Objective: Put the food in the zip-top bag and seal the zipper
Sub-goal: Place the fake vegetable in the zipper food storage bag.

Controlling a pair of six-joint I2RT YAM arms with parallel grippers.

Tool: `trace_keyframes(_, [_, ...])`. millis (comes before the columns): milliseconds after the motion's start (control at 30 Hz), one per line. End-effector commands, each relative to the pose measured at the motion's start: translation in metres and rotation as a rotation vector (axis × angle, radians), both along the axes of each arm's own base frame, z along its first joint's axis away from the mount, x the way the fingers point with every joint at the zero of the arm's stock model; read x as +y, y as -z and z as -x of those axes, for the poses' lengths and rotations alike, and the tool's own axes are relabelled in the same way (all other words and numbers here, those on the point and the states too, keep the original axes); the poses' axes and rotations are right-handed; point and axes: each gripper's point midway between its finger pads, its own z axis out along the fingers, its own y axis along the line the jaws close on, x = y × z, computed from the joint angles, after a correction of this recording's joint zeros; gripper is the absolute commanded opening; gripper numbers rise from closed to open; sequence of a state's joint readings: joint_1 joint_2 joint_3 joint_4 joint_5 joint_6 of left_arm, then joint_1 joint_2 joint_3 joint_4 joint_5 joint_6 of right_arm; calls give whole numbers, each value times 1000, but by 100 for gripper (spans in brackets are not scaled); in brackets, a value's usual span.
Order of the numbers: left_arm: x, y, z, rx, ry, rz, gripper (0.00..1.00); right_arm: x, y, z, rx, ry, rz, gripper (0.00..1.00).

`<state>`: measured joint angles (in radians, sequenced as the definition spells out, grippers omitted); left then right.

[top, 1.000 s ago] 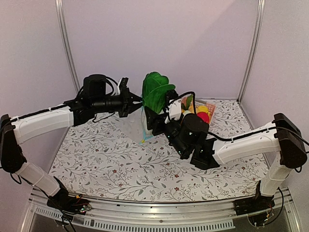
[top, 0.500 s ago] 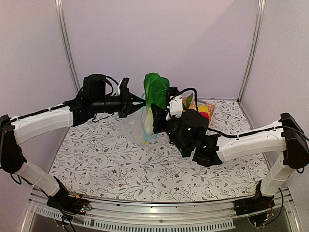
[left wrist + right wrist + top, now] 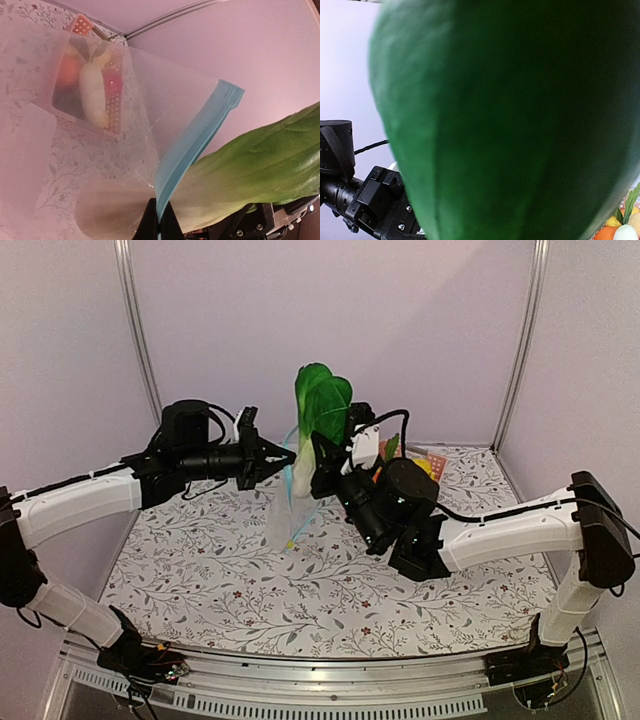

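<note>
Left gripper (image 3: 272, 454): jaws clenched on the zipper (image 3: 192, 145), the bag (image 3: 287, 515) hanging over the table's (image 3: 250, 590) middle. Right gripper (image 3: 322, 462): jaws grasping the bok choy (image 3: 322, 410), held upright. The left wrist shows its pale stem through the film (inside or behind, can't tell) and the basket (image 3: 112, 107) beyond. The right wrist shows mostly green leaf.

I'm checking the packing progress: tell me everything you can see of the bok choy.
The bok choy is a plastic-looking toy: broad dark green leaves over a pale white stem. It stands nearly upright above the table, leaves up. Its stem end shows hazily through the clear bag, past the blue zipper, so it seems partly inside. The right gripper sits against its stem; its grip is hidden.
</note>
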<state>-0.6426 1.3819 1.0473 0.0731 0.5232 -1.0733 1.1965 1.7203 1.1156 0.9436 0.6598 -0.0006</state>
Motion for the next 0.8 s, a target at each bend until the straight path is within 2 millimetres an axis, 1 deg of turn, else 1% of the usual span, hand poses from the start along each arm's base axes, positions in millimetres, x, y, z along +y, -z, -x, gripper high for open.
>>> trace_keyframes(0, [2, -15, 8, 13, -12, 70, 0, 10, -14, -1, -76, -12, -34, 0])
trace_keyframes(33, [3, -22, 7, 2, -19, 96, 0, 12, -7, -2, -64, -15, -19, 0])
trace_keyframes(67, [3, -26, 7, 1, -24, 114, 0, 15, 4, -2, -51, -16, 6, 0])
trace_keyframes(167, [5, -38, 5, -9, -45, 151, 0, 16, 29, -2, -14, -12, 70, 0])
trace_keyframes(300, [7, -48, 4, -22, -61, 170, 0, 13, 57, 0, 36, -10, 132, 0])
trace_keyframes(333, [8, -49, 3, -25, -66, 172, 0, 11, 60, 0, 42, -8, 138, 0])
trace_keyframes(367, [9, -50, 3, -28, -68, 173, 0, 11, 68, 1, 54, -8, 156, 0])
trace_keyframes(533, [9, -47, 1, -31, -67, 163, 0, 12, 78, 5, 99, -43, 192, 0])
trace_keyframes(633, [7, -42, 1, -38, -47, 127, 0, 20, 81, 6, 139, -74, 274, 0])
trace_keyframes(767, [3, -38, 2, -64, -16, 72, 0, 27, 94, 6, 216, -127, 364, 0])
